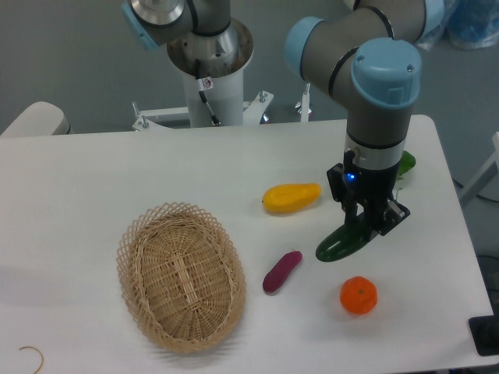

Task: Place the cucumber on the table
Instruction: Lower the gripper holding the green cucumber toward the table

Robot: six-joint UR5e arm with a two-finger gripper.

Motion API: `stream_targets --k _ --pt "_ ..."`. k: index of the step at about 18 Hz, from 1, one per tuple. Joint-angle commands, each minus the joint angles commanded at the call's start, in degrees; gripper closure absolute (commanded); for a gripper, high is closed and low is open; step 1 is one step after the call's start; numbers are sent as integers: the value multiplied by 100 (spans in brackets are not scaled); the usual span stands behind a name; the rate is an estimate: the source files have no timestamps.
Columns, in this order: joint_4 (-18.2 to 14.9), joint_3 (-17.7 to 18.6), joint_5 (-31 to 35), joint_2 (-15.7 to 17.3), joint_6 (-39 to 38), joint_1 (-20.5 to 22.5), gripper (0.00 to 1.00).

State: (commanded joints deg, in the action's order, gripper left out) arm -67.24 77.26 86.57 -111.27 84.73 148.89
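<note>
Camera view, fixed, looking down on the table [93, 171]. Entries run near to far, placed relative to the gripper [365, 220].

Nearest the camera: orange fruit [359, 295], just below the gripper and slightly to its image-left, apart from everything else. Wicker basket [181, 274], well off to image-left, nothing visible in it. Purple eggplant-like piece [281, 270], between basket and gripper, lying on the tabletop.

At the gripper: the cucumber [345, 241] slants down and image-left from the fingers, which are closed on its upper end. The free lower end is still well above the tabletop.

Beyond: yellow fruit [291, 197], image-left of the gripper and a little farther back, near but not touching the cucumber. Green leafy item [405, 163], behind the gripper and partly hidden by the wrist.

Judgement on the step: the set-down is still to come. Lower gently until the free end clearly bears on the table, letting the cucumber settle toward flat, not dropping it tilted. Open the fingers only then. Rounded body will likely roll; releasing low limits travel toward the orange fruit or the purple piece. Retreat straight up so the fingers do not drag it.
</note>
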Motion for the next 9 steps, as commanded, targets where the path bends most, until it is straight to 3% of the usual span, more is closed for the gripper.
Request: stream_targets --k 9 --pt "35 175 9 0 -17 -9 72"
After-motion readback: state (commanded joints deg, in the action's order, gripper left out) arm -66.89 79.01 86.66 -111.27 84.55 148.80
